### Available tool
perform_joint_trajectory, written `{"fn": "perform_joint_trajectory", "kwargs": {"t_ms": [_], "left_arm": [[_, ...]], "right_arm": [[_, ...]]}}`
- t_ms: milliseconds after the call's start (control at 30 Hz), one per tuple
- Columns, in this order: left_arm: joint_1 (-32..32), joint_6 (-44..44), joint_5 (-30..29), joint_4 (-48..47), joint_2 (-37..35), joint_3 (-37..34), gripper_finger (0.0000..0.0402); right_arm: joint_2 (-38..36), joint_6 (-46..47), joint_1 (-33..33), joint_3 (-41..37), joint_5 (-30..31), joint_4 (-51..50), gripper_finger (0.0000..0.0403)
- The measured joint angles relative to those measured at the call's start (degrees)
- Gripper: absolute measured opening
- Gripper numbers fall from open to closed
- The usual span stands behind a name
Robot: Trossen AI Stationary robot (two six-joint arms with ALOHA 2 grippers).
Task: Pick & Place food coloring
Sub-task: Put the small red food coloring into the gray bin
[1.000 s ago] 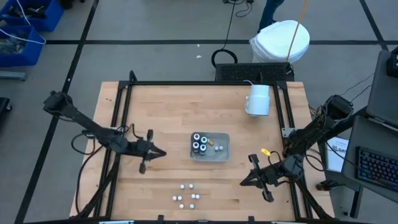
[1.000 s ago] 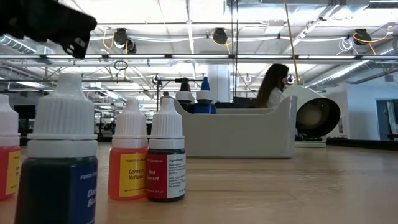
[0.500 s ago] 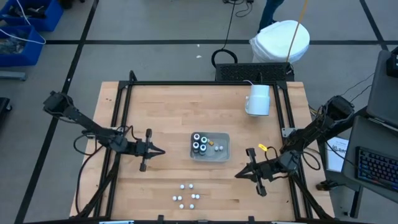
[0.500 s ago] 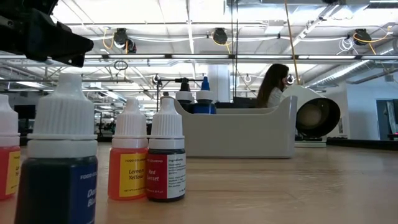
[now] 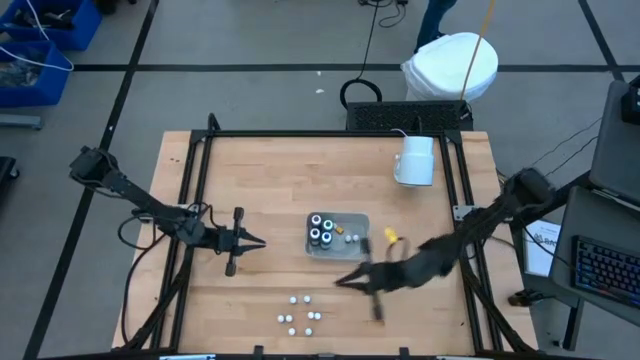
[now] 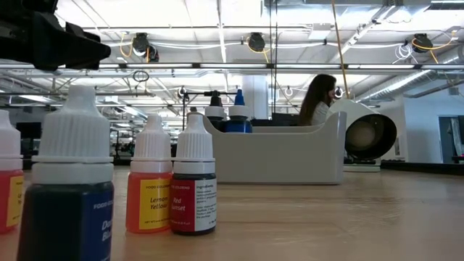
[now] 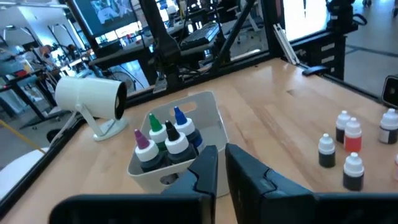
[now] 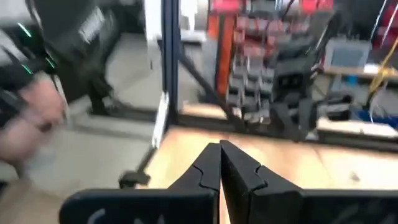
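Left gripper point(image 5: 258, 241): low over the left half of the table point(image 5: 260, 170), level with the tray point(image 5: 360, 248) and well apart from it, tips toward it. In the left wrist view, a narrow gap between the two dark fingers point(image 7: 205, 174), with nothing in it and nothing touched.

Right gripper point(image 5: 340, 280): blurred in the high view, reaching in from the right to a spot just near of the tray and just far and right of the loose bottles. Fingers pressed together in the right wrist view point(image 8: 219, 149), pinching nothing.

Food coloring in two places:
- Loose dropper bottles point(image 5: 302, 312): a small white-capped cluster standing upright on bare wood by the near edge, about mid-table. Up close in the low view: a blue bottle point(image 6: 69, 181), a yellow bottle point(image 6: 150, 185) and a red bottle point(image 6: 194, 185), the last two side by side, almost touching.
- In the tray at the table's centre: four dark pots point(image 5: 320, 230) packed into its left end, seen from the left wrist as taller bottles with purple, green and blue tips point(image 7: 165, 137). A couple of small bottles point(image 5: 350, 236) lying in the right part.

White lamp-like cylinder on a stand: far right on the table, well apart from the tray.

A person point(image 6: 319, 98) in the room behind the table.
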Motion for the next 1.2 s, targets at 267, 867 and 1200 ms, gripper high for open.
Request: {"fn": "perform_joint_trajectory", "kwargs": {"t_ms": [267, 867, 1200], "left_arm": [[0.00, -5.09, -1.92, 1.34, -0.01, 0.07, 0.0038], [0.00, 1.02, -1.80, 2.55, -0.01, 0.09, 0.0035], [0.00, 1.85, -1.82, 2.83, -0.01, 0.09, 0.0035]], "right_arm": [[19.43, 4.32, 5.26, 26.95, 0.01, -28.86, 0.0000], [33.03, 6.29, 13.92, 36.77, 10.70, -33.68, 0.0000], [32.96, 15.74, 11.24, 36.77, 10.53, -33.63, 0.0020]]}}
